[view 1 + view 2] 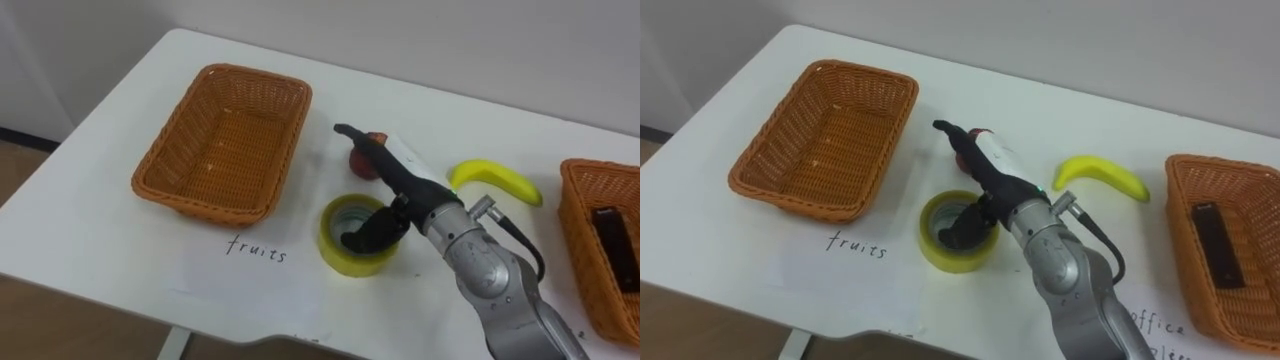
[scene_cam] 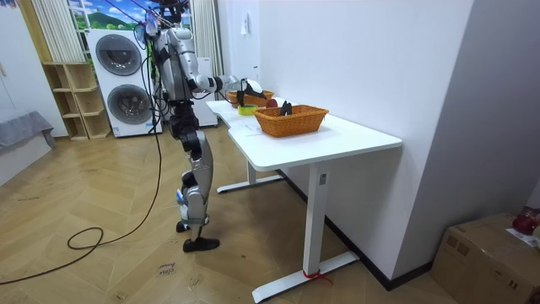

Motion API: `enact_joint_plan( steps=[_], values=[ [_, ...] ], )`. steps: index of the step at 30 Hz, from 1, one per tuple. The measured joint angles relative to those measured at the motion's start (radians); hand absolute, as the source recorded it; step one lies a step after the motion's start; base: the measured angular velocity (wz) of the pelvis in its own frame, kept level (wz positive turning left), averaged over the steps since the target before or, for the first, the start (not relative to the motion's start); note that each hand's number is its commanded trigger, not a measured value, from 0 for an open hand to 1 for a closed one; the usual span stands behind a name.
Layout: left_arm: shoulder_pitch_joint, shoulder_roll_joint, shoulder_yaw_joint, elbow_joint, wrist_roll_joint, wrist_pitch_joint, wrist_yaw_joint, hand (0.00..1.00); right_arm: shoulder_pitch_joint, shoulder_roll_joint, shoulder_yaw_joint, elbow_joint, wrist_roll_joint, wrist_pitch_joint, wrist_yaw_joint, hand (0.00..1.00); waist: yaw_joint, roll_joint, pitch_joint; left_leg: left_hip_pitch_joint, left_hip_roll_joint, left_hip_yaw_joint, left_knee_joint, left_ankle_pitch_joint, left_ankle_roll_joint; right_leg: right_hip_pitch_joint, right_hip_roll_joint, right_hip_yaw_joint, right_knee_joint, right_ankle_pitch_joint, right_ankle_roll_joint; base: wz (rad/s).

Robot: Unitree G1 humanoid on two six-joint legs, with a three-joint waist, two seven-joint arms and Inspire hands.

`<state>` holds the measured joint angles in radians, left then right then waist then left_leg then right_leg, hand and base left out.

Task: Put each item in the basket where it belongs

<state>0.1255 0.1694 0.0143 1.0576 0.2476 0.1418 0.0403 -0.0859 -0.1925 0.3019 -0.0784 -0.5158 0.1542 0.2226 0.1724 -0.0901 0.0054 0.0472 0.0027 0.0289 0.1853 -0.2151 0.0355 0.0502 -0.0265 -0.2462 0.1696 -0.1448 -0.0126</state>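
A yellow tape roll lies flat on the white table, right of the handwritten word "fruits". My right hand hovers over it, open. Its straight fingers point up-left across a red apple, and its dark thumb dips into the roll's hole. A banana lies to the right of the hand. The left wicker basket holds nothing. The right wicker basket holds a dark flat object.
The table's front edge runs below the word "fruits", with wood floor beyond it. In the room view I stand at the long side of the table, a basket before me, with washing machines behind.
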Motion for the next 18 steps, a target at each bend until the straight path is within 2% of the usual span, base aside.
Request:
enact_joint_plan(
  steps=[10, 18],
  values=[
    [0.0, 0.0, 0.0, 0.0, 0.0, 0.001, 0.018, 0.0, 0.01, -0.002, 0.006, 0.0, -0.014, 0.01, 0.026, 0.0, -0.001, -0.006, -0.0052, 0.0, 0.0, 0.0, -0.001, 0.0, 0.0, 0.0, 0.002, 0.001, 0.0, 0.0, 0.0, 0.0],
    [0.0, 0.0, 0.0, 0.0, 0.001, 0.001, 0.02, 0.0, 0.01, -0.002, 0.006, 0.0, -0.034, 0.022, 0.068, 0.0, -0.001, -0.006, -0.0056, 0.0, 0.0, 0.002, -0.005, 0.0, 0.0, 0.0, 0.004, 0.001, 0.0, 0.0, 0.0, 0.0]
  ],
)
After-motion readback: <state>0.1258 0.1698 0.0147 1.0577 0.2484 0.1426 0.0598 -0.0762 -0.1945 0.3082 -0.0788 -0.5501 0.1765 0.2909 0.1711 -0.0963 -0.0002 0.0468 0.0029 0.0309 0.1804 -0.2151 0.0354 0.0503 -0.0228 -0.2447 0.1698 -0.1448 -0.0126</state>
